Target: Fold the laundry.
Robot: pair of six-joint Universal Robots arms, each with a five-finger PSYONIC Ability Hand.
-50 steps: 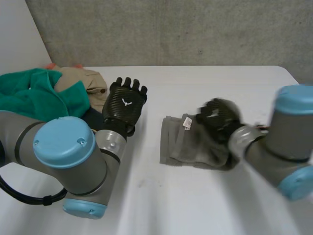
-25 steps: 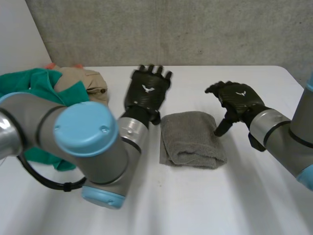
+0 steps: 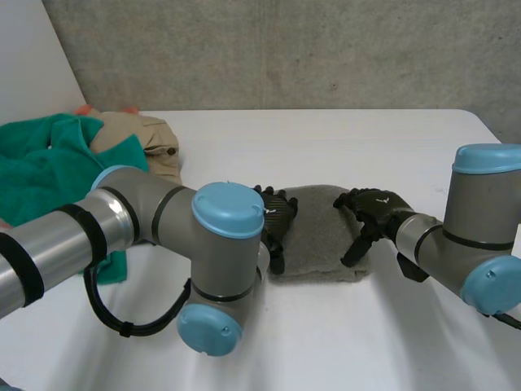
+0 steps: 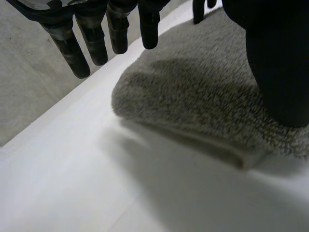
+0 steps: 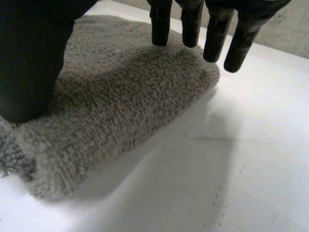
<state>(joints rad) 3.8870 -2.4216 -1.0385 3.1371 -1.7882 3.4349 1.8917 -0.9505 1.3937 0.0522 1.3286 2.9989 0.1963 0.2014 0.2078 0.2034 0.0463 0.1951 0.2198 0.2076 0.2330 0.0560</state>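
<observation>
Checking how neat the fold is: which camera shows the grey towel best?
The head view: the folded grey towel lies almost whole on the table, between the left hand and the right hand. The left wrist view shows one rounded end and a layered edge under that hand; the right wrist view shows the other end.

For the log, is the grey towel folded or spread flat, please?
Folded: the grey towel is a compact pad, with stacked layers visible along its edge in the left wrist view.
</observation>
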